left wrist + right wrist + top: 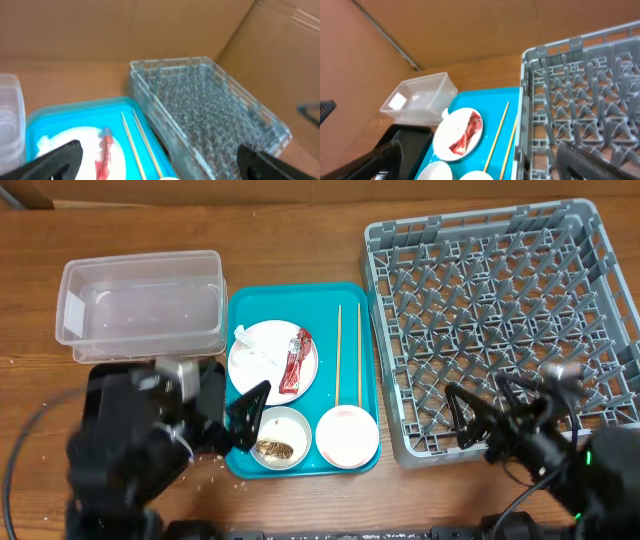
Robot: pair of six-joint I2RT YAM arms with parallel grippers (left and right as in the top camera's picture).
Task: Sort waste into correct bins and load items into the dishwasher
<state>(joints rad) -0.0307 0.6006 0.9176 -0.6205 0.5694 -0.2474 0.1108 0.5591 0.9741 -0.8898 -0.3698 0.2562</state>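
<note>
Chopsticks point(348, 356): pair side by side on teal tray point(300, 294), long axis front-to-back, parallel w/ tray's right rim, just beside plate point(258, 368). Red wrapper point(296, 361) on plate, near same heading, slight tilt. Dish rack point(500, 330) just right of tray, thin gap. L gripper point(159, 151) spread wide at tray's front-left corner; R gripper point(480, 149) wide too, over rack's front edge. Both empty.

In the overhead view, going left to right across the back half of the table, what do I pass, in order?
clear tub → white plate → chopsticks → dish rack
</note>
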